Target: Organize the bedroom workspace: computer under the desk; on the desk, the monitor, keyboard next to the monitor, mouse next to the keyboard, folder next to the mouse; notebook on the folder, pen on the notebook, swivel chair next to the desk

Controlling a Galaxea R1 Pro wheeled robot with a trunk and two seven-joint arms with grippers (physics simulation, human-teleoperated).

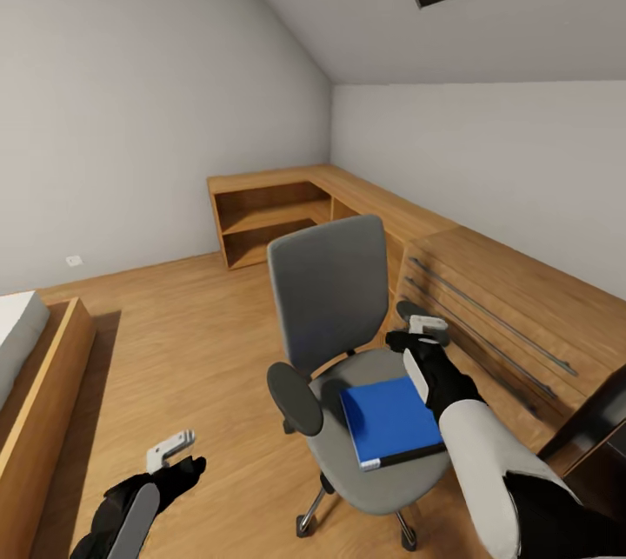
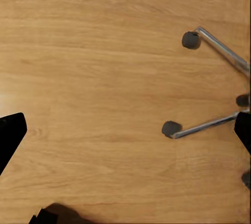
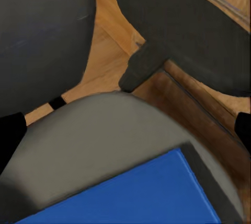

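From the head camera, a bedroom under a sloped white ceiling [image 1: 365,11] showed a wood plank floor [image 1: 191,342], one long wooden desk [image 1: 382,202] running along the far and right walls with open shelves [image 1: 261,233] at its far end and drawers [image 1: 496,324] nearer the robot, and the corner of one bed [image 1: 35,385] at the left edge. One grey swivel chair [image 1: 330,289] stood just beside the drawers, with two dark armrests in sight. One blue folder [image 1: 391,420] lay flat on its seat. The right gripper [image 1: 426,329] hung above the seat's far right edge, just beyond the folder and close to the right armrest; whether its fingers were apart or together could not be told here. The left gripper [image 1: 174,453] hovered low over bare floor, well apart from the chair, its state likewise unclear.

The left wrist camera looked straight down at the plank floor [image 2: 94,78], where two chrome chair legs [image 2: 209,125] ended in two dark casters [image 2: 171,128]. Dark fingertips [image 2: 10,135] sat at opposite edges of the frame, spread wide with nothing between them.

The right wrist camera showed the grey seat [image 3: 104,140], a corner of the blue folder [image 3: 146,192], the chair back [image 3: 42,31] and one armrest [image 3: 188,31]. Its fingertips [image 3: 10,140] also stood wide apart, gripping nothing.
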